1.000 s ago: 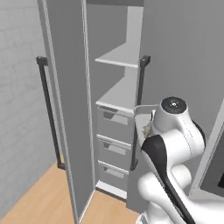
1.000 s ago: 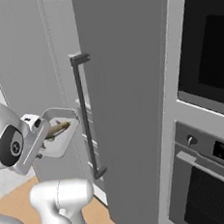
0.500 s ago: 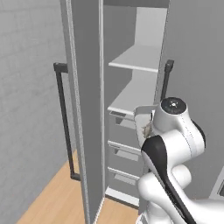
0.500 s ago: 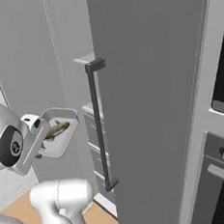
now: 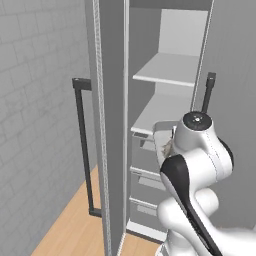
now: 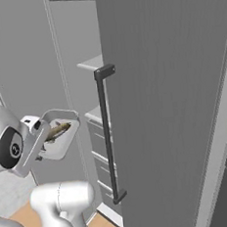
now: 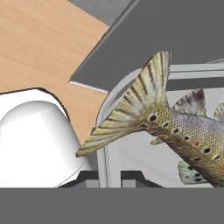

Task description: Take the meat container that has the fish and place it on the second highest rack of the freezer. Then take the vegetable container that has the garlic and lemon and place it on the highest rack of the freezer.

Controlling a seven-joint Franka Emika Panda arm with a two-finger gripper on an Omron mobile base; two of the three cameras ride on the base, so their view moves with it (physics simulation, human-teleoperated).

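Right base view: fingers (image 6: 39, 142) grasp the tilted meat container (image 6: 59, 138) — fish (image 6: 57, 131) lengthwise, pointing toward the freezer (image 6: 88, 64).

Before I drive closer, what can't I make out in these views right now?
- End effector: right base view, finger tips hidden behind the container; hand view, too dark and small.
- Fish: hand view, head cut off by the right edge.
- Freezer racks: left base view, the robot's own arm covers part of the lower one.

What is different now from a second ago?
The base has driven, so the whole picture shifted: the open freezer and its door handle now look nearer. The gripper stays shut on the container, and the fish is still inside.
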